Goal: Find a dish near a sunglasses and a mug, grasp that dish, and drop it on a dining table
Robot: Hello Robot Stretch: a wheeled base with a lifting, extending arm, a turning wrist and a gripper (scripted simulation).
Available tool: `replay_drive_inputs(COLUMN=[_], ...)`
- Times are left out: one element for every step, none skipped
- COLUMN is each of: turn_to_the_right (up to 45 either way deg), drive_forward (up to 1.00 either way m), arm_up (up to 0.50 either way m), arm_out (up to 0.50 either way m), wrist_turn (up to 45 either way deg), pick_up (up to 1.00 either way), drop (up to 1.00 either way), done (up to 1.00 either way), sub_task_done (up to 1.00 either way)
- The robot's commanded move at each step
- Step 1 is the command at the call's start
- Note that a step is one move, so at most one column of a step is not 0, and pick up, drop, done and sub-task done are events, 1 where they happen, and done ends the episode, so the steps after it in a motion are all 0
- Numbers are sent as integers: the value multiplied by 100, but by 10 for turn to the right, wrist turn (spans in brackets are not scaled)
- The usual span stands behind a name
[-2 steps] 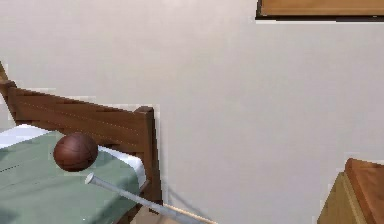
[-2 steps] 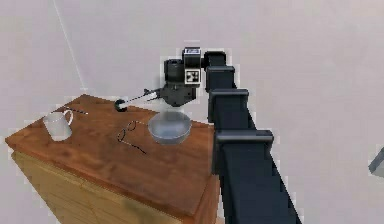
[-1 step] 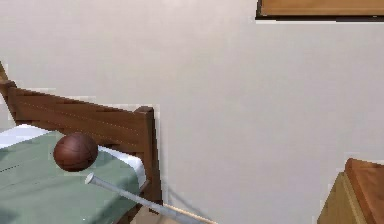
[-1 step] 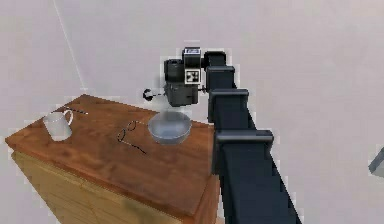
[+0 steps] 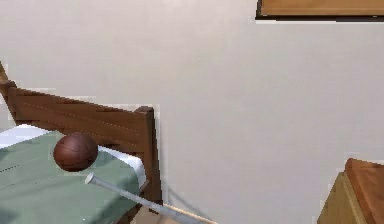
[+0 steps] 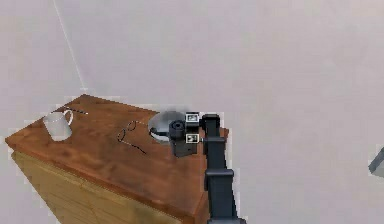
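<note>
We saw the arm (image 6: 219, 172) stretched over the counter (image 6: 95, 158), end effector (image 6: 176, 133) at the dish (image 6: 162, 120); whether it held anything, we couldn't tell.

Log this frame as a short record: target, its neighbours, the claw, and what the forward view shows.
target: grey dish on the wooden cabinet
neighbours: sunglasses beside the dish; white mug upright toward the arm side view's left
gripper: the claw is at the dish; whether it touches or holds it cannot be told
arm: dark bar rising from the bottom edge
forward view: bed with wooden headboard, brown ball lying on it
</note>
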Motion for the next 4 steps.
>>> replay_drive_inputs(turn_to_the_right=[0,0,0,0], drive_forward=[0,0,0,0], arm_up=[0,10,6,0], arm_out=[0,0,0,0], wrist_turn=[0,0,0,-450], pick_up=[100,0,0,0], drop=[0,0,0,0], done=[0,0,0,0], sub_task_done=[0,0,0,0])
